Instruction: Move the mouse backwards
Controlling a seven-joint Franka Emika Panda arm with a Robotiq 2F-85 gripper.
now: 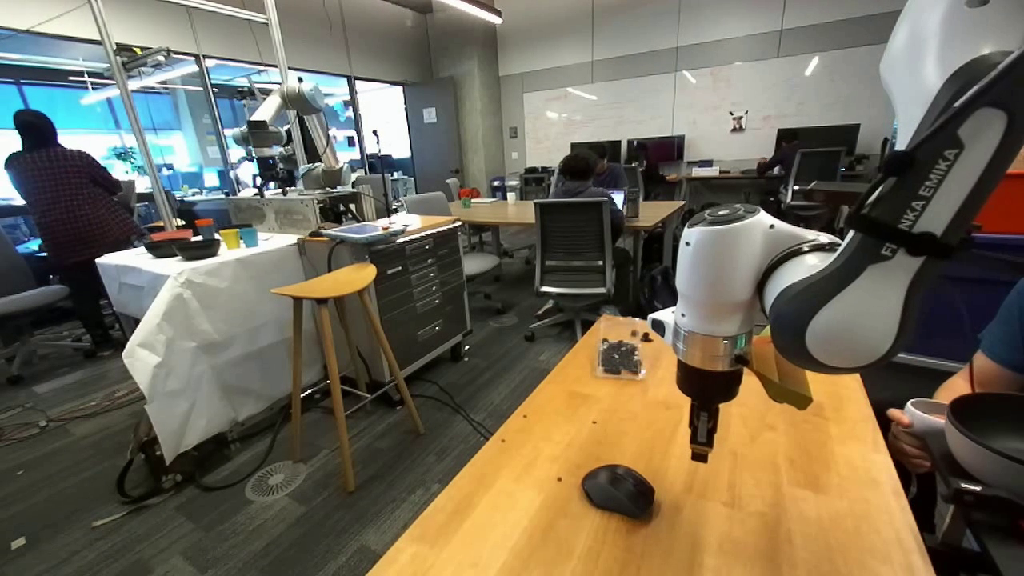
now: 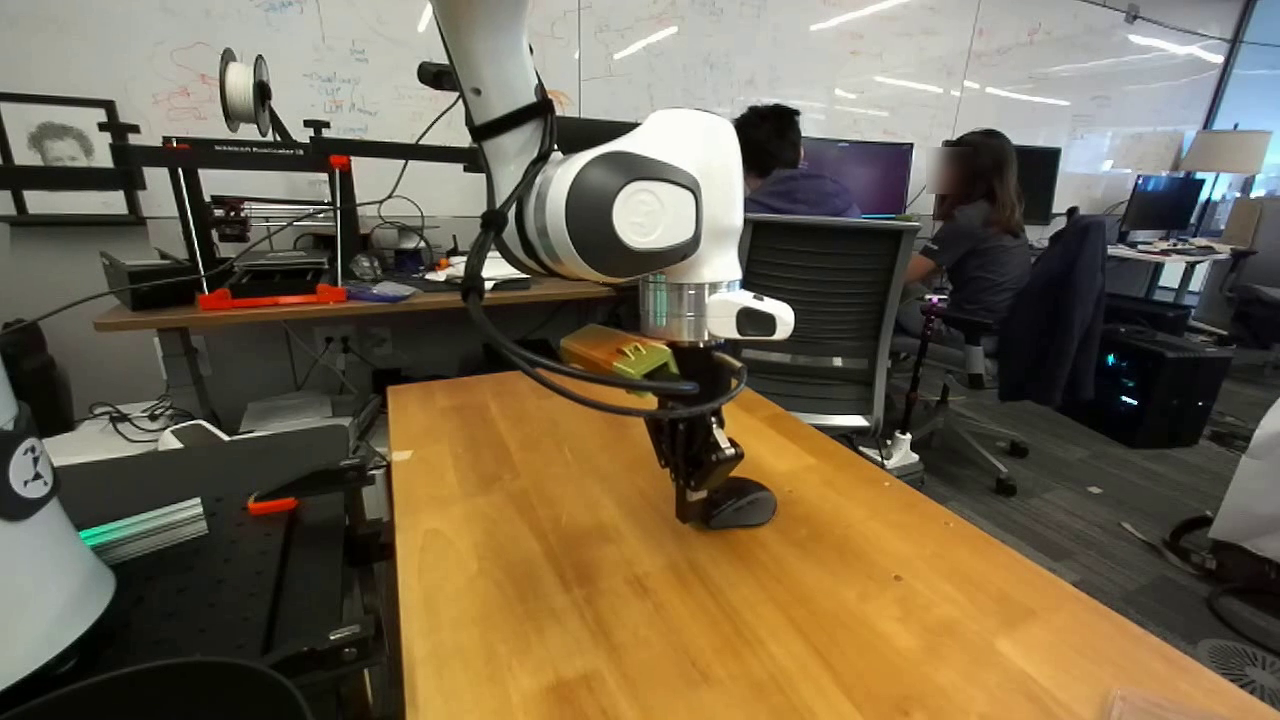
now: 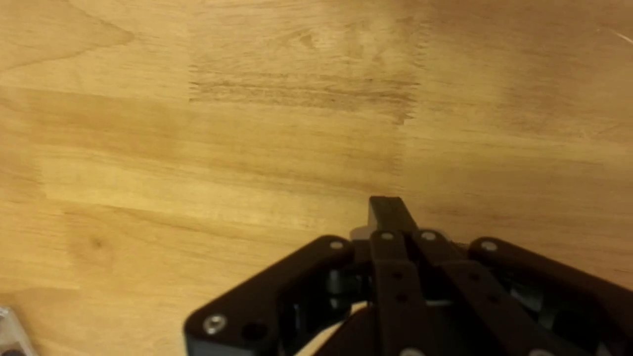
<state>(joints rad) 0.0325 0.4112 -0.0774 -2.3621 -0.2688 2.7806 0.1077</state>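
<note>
Although pointing the gripper (image 1: 700, 454) down near the mouse (image 1: 618, 490) on the table (image 1: 776, 520) in an exterior view, apparently not touching it: only bare table between. If pushing off-centre from there, likely to spin it, not slide it. In an exterior view, overlapping the mouse with the fingertips (image 2: 689, 506), with height above the table hard to tell; if too high, could skid over the rounded back. In the wrist view, showing jaws together, gripping nothing visible, and no mouse; seemingly set for a push, but blind from there and so apt to miss. Could push the wrong way, with "backwards" undefined.
</note>
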